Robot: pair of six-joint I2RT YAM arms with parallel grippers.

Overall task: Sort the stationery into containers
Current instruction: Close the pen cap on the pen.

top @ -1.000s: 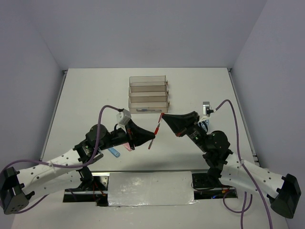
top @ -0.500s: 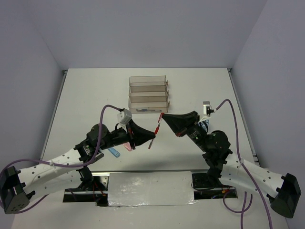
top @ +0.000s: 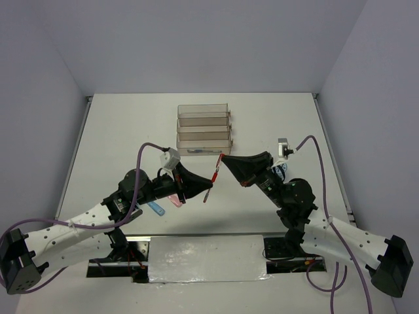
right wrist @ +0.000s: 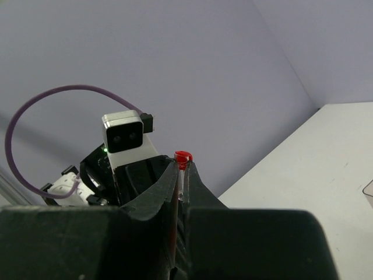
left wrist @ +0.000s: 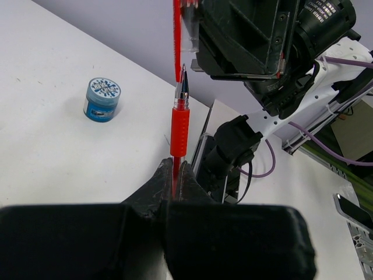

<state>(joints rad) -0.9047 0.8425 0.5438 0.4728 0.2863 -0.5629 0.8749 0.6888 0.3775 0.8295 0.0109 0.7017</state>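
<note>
My left gripper [top: 207, 190] is shut on the middle of a thin red pen [top: 213, 178], held above the table with its metal tip pointing up and away. In the left wrist view the pen [left wrist: 180, 125] stands up from the shut jaws [left wrist: 173, 170]. My right gripper [top: 223, 158] is shut on a red pen cap [right wrist: 183, 156], which sits right at the pen's tip [left wrist: 177, 41]. The containers [top: 203, 131], joined clear smoky trays, stand on the table behind both grippers.
A round blue jar with a patterned lid [left wrist: 101, 99] stands on the table by the right arm [top: 280, 171]. A blue capsule piece [top: 156, 208] and a pink one [top: 175, 200] lie under the left arm. Pale lavender walls close in the table's sides and back.
Almost nothing has moved. Both grippers stay shut, with the pen tip and the cap held close together.
</note>
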